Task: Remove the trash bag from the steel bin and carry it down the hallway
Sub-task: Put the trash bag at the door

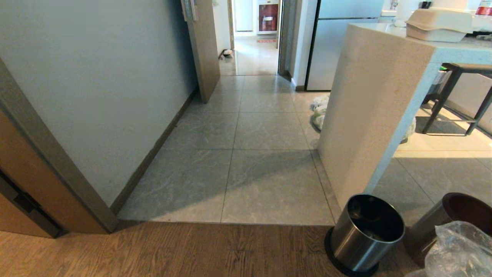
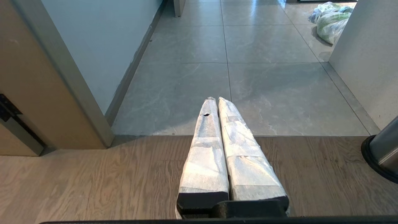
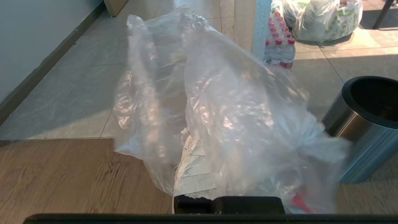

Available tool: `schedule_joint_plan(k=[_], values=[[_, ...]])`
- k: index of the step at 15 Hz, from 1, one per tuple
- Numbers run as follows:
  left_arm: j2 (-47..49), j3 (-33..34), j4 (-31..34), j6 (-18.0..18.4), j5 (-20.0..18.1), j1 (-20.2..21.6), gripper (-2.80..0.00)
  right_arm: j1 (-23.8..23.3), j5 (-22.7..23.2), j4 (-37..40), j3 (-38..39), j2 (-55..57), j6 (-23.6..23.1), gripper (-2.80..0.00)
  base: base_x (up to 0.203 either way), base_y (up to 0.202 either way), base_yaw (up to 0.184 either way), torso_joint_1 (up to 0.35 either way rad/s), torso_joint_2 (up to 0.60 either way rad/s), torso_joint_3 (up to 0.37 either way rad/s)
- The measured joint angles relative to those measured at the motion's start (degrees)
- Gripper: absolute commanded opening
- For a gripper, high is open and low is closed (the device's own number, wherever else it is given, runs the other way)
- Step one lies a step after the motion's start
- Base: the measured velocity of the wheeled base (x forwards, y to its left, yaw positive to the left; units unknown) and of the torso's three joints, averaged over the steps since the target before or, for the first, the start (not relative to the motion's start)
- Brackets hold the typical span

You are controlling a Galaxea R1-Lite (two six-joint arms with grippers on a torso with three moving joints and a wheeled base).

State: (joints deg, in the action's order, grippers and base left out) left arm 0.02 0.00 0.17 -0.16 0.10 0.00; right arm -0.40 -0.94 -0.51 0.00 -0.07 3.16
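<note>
Two steel bins stand ahead on the right as the right gripper [image 3: 228, 174], apparently clamped shut on the trash bag [image 3: 217, 102], should carry it high, steady down the hallway [image 1: 265, 130]; left gripper [image 2: 215, 100] closed, empty

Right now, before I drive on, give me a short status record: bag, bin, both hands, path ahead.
bag: thin transparent plastic trash bag, out of the bin, draped over right hand
bin: brushed steel cylinder bin, black rim, no liner, standing on wood floor
right hand: shut on the bag
left hand: shut, empty
path: grey tiled hallway ahead
</note>
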Motion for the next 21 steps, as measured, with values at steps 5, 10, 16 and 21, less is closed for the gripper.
schedule_joint_plan(k=[5, 10, 16, 21], values=[[0.0, 0.0, 0.0, 0.2, 0.0, 0.0, -2.8, 0.0, 0.0, 0.0, 0.0, 0.0, 0.0, -2.8, 0.0, 0.0, 0.0, 0.0, 0.0, 0.0], [0.0, 0.0, 0.0, 0.0, 0.0, 0.0, -2.8, 0.0, 0.0, 0.0, 0.0, 0.0, 0.0, -2.8, 0.04, 0.0, 0.0, 0.001, 0.0, 0.002], [0.0, 0.0, 0.0, 0.0, 0.0, 0.0, -2.8, 0.0, 0.0, 0.0, 0.0, 0.0, 0.0, -2.8, 0.191, 0.0, 0.002, 0.003, 0.0, 0.002], [0.0, 0.0, 0.0, 0.0, 0.0, 0.0, -2.8, 0.0, 0.0, 0.0, 0.0, 0.0, 0.0, -2.8, 0.189, 0.0, -0.001, 0.003, 0.0, 0.003]])
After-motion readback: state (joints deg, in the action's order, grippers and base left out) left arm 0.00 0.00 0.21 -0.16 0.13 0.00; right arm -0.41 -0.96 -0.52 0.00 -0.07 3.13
